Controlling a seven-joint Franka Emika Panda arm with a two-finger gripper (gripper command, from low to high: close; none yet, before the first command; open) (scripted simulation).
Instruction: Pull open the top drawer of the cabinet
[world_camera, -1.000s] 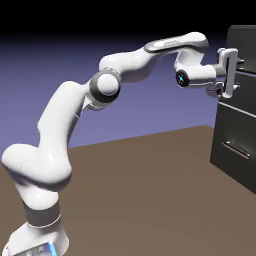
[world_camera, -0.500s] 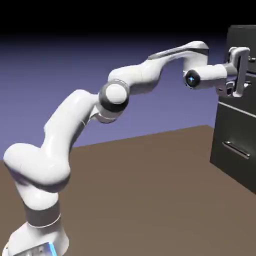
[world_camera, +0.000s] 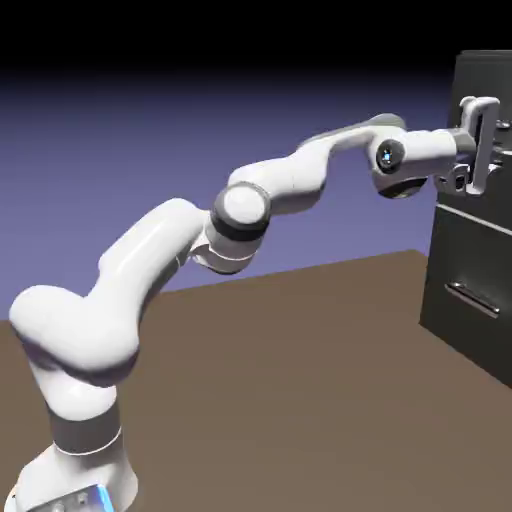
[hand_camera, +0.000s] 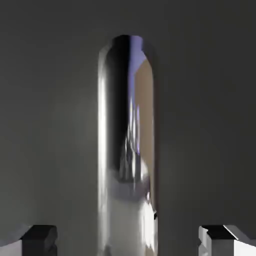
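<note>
Silver bar handle (hand_camera: 127, 150) of the dark grey top drawer (world_camera: 490, 110) sits between the pincer (hand_camera: 127, 239) tips, which read wide apart; best pull straight back, level, without twisting.

1. My exterior view stands off beside the robot and takes in the whole arm (world_camera: 180, 260) rising from lower left, the brown surface (world_camera: 300, 400), and the cabinet (world_camera: 470, 270) cut off at the right edge.
2. My hand view looks along the gripper (hand_camera: 128, 242), pressed very near the top drawer (hand_camera: 50, 100), whose silver handle (hand_camera: 127, 150) runs up the frame's middle.
3. Both views share only that drawer front and handle.
</note>
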